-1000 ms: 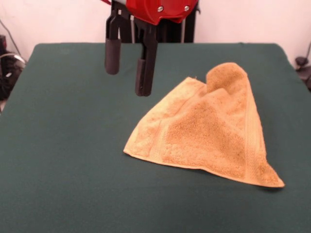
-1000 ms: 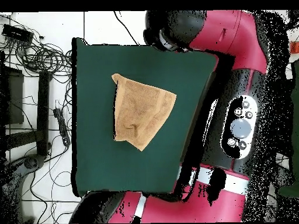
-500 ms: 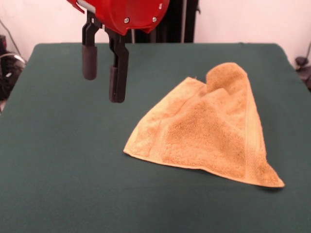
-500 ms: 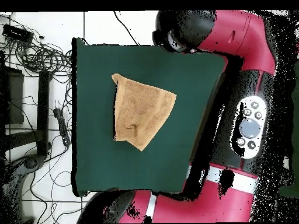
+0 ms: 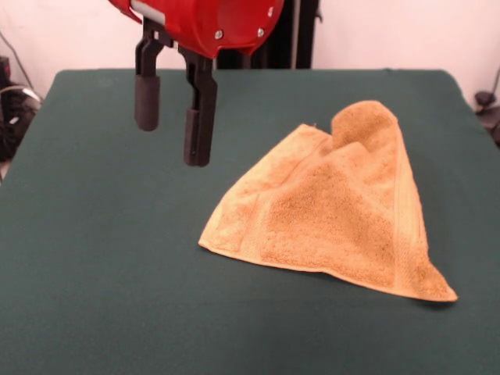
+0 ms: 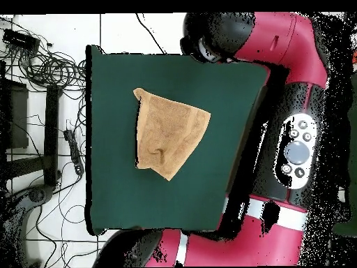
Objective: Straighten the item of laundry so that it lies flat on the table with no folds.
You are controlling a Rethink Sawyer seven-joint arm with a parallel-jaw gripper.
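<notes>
A tan towel (image 5: 336, 215) is lying folded into a rough triangle on the green table (image 5: 101, 273) — not yet flat. The gripper (image 5: 173, 129) is hanging above the cloth's left, fingers spread and empty — likely lining up for a corner.

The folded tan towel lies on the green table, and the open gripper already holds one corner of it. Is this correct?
Not quite. The gripper holds nothing: in the front view it hangs open above the bare green table, apart from the towel, which lies to one side of it. The rest is right: the towel is folded and lies on the table.
</notes>
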